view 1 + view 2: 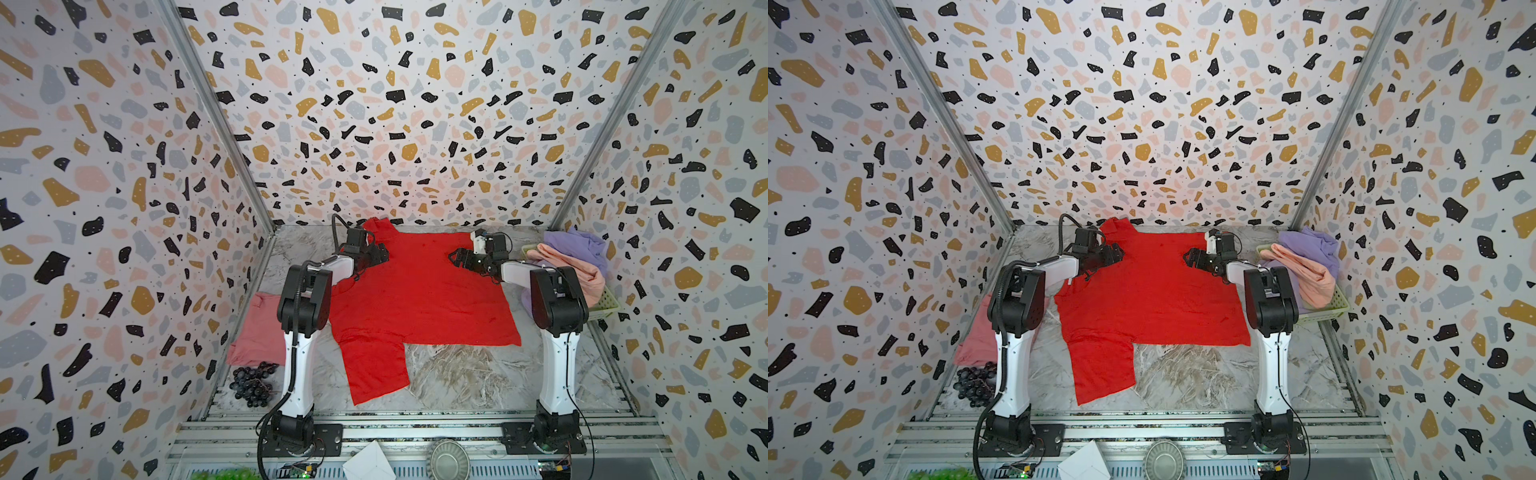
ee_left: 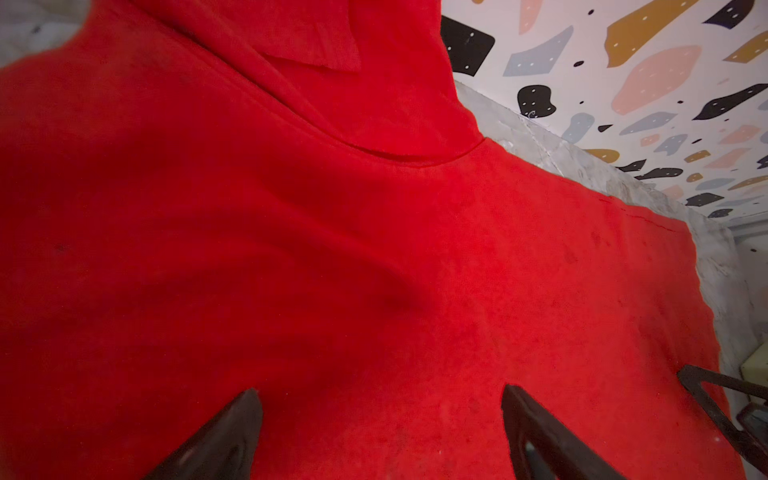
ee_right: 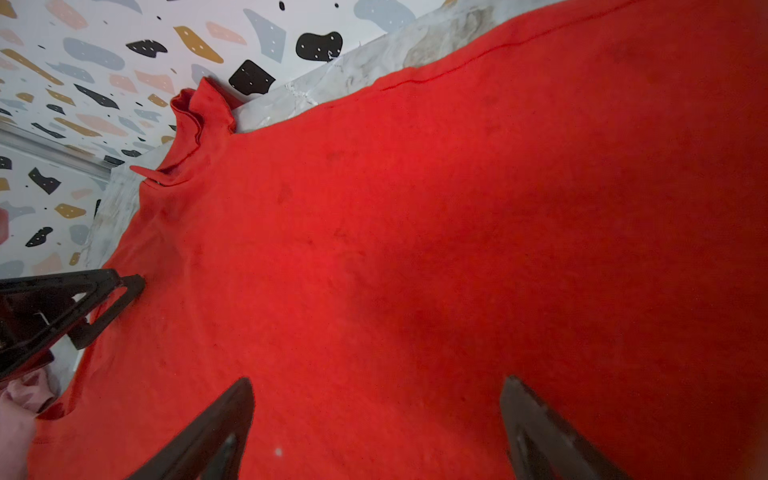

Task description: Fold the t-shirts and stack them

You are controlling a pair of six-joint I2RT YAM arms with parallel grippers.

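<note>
Left end effector (image 1: pixel 385 256) and right end effector (image 1: pixel 454 256), jaws wide, over red t-shirt (image 1: pixel 419 299) on marble tabletop (image 1: pixel 478 374), terrazzo-print walls (image 1: pixel 395 104)

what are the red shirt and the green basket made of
Bright red t-shirt: soft matte knit, probably cotton; it drapes, with stitched hems. Pale green lattice basket: likely moulded plastic, from its rigid open grid.

The left arm (image 1: pixel 305 299) is hiding part of the pink t-shirt (image 1: pixel 255 332) behind the left end effector (image 1: pixel 380 255). The picture edge is cutting off its fingers (image 2: pixel 224 440), and the red t-shirt (image 2: pixel 104 291) beside them is blurring.
</note>
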